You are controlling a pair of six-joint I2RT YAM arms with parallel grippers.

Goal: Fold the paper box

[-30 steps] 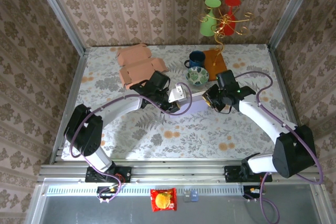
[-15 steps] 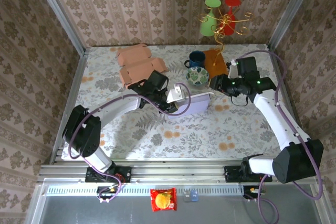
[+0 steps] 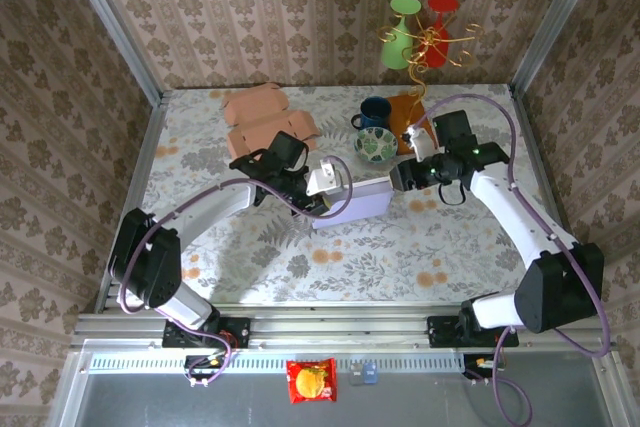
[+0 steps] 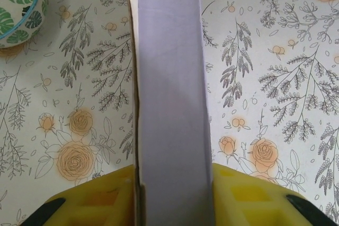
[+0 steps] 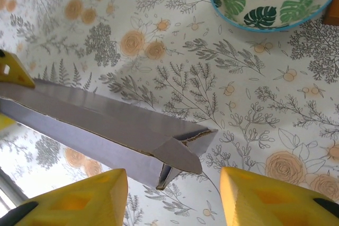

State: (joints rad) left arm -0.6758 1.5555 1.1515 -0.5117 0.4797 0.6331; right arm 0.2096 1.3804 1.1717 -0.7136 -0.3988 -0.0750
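**Item:** paper box (image 3: 360,201), lavender, long and narrow, partly formed. Located mid-table, apparently raised just above the flowered tabletop (image 3: 300,257), with a shadow beneath it.

**Left gripper** (image 4: 172,197): closed on the paper box, with yellow fingers (image 4: 100,199) pressed to both sides of one end.

**Right gripper** (image 5: 172,199): jaws standing well apart, holding nothing. Facing the free end of the box, where a loose end flap (image 5: 180,154) lies half tucked. No contact evident.

**Nearby:** leaf-patterned bowl (image 3: 375,145) just beyond the box; blue mug (image 3: 375,111) behind it; flattened brown cardboard (image 3: 264,124) at far left.

**Risks, judged:**
- Crushing or creasing the thin wall if the open jaws close off-centre on the flap.
- Twisting the tube, since only one end is held.
- Knocking the bowl on approach, given how near it is to the free end.
- Box slipping in the left grip under a sideways push.

**Views compared:**
- Right wrist: flap shape and the hollow box end, lost to small scale from the top external camera.
- Left wrist: grip contact on both faces.
- Top external: both arms, and the spacing to the bowl and mug.
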